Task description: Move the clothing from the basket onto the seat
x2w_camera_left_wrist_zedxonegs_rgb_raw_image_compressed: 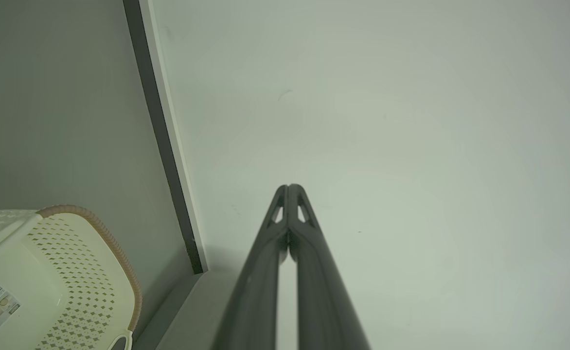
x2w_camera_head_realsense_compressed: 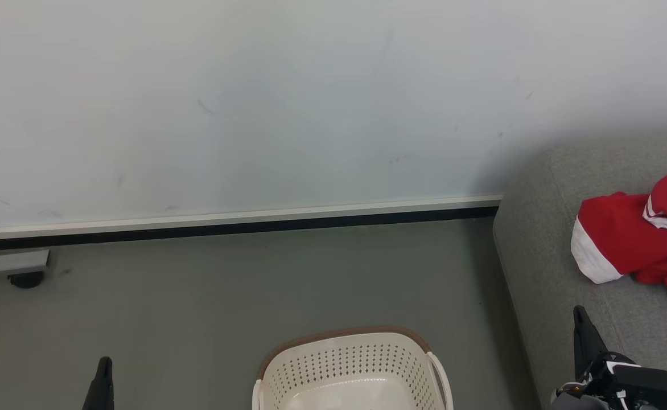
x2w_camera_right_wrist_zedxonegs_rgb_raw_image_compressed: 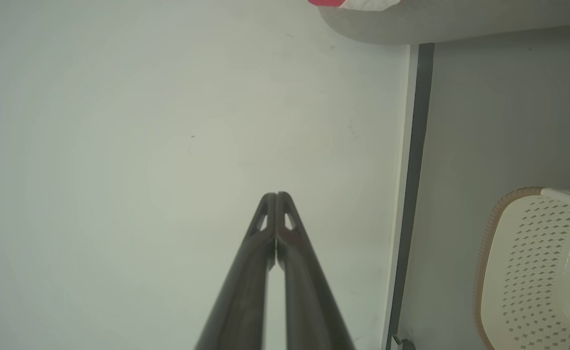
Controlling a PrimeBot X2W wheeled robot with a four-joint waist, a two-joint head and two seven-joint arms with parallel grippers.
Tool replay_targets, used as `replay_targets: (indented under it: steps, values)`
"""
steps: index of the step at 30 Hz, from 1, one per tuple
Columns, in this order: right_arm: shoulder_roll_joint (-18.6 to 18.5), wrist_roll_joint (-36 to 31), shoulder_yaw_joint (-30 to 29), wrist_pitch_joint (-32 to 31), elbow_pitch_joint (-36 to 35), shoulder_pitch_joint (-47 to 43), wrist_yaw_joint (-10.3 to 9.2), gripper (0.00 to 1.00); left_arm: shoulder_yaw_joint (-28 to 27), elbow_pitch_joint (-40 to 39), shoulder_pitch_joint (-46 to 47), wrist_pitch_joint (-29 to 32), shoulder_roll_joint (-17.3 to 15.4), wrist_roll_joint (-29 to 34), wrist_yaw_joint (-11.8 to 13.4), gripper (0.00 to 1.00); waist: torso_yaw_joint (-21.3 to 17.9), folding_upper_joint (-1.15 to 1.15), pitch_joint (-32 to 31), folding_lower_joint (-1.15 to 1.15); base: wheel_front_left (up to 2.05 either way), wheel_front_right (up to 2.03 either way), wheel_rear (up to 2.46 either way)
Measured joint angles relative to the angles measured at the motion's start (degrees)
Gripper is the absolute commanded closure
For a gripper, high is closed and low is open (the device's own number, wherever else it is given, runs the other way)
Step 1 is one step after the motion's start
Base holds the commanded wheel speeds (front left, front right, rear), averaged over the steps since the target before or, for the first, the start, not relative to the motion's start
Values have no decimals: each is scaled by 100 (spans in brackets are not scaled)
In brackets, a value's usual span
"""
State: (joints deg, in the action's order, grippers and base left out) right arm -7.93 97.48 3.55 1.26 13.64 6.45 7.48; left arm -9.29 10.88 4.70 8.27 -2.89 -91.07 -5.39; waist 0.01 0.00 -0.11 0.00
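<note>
you see the left pincer (x2w_camera_left_wrist_zedxonegs_rgb_raw_image_compressed: 289, 187) and the right pincer (x2w_camera_right_wrist_zedxonegs_rgb_raw_image_compressed: 276, 195) both clenched, fingertips pressed together, grasping nothing. one basket (x2w_camera_head_realsense_compressed: 351, 364) stands on the floor (x2w_camera_head_realsense_compressed: 225, 296); one heap of red clothing (x2w_camera_head_realsense_compressed: 635, 239) lies on the one seat (x2w_camera_head_realsense_compressed: 544, 239).

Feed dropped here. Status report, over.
Left and right jaws shut, empty. Clothing on sofa; basket looks empty. Nothing seen in the way.
</note>
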Motion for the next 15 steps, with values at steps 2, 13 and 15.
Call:
replay_targets:
  steps: [2,13,15]
  values:
    - [-5,94,-2,-1,3,5,0,100,-8,-4,2,29,-1,-55,0,100,-1,0,6,0,0,0,0]
    - [-16,141,1,0,5,8,0,100,-12,-8,7,32,0,-89,0,100,-2,0,7,0,0,0,0]
    - [-19,141,3,1,5,8,0,100,-13,-8,7,32,0,-90,0,100,-2,0,7,0,0,0,0]
